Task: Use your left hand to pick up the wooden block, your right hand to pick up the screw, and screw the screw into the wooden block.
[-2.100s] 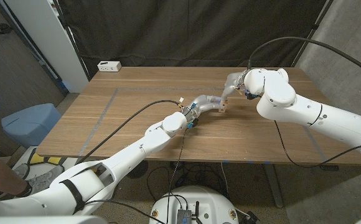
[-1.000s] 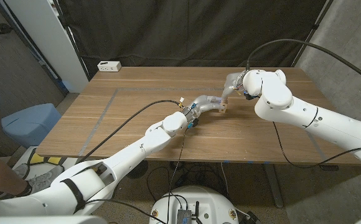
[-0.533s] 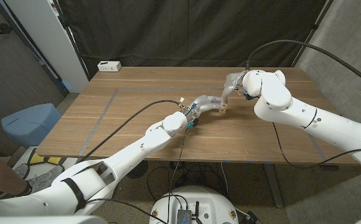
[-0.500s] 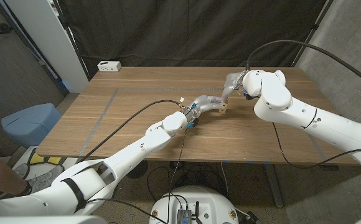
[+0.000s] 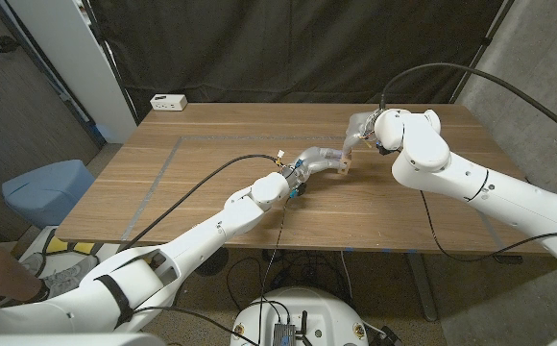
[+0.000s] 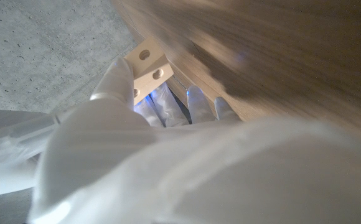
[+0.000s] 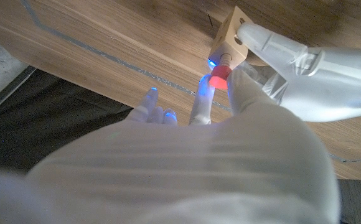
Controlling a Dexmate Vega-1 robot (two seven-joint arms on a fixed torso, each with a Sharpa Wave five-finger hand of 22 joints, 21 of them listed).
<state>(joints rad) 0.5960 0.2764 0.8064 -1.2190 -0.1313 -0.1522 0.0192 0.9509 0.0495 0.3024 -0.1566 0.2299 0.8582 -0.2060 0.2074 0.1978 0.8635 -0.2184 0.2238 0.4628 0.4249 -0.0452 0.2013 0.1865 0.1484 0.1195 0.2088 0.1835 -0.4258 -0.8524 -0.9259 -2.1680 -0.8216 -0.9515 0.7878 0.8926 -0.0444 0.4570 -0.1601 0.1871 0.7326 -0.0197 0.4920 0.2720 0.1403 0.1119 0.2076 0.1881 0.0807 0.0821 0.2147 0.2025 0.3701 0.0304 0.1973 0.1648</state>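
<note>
Dark curtain behind; wooden table (image 5: pixel 211 183). Left hand (image 5: pixel 319 160) holds block (image 5: pixel 343 165) above table centre. Right hand (image 5: pixel 359 129) pinches red-headed screw (image 7: pixel 219 79) against block face. Risk: screw tilts, misses hole, drops if pinch loosens.

Two white robot arms reach in from the bottom corners and meet above the far middle of the table. The left hand (image 5: pixel 315 160), in a pale translucent glove, stretches forward with its fingers (image 6: pixel 119 78) closed around a small light wooden block (image 5: pixel 342 166). The right hand (image 5: pixel 360 129) bends down from a bulky wrist, pinching a small red-headed screw (image 7: pixel 220 79) against the block.
</note>
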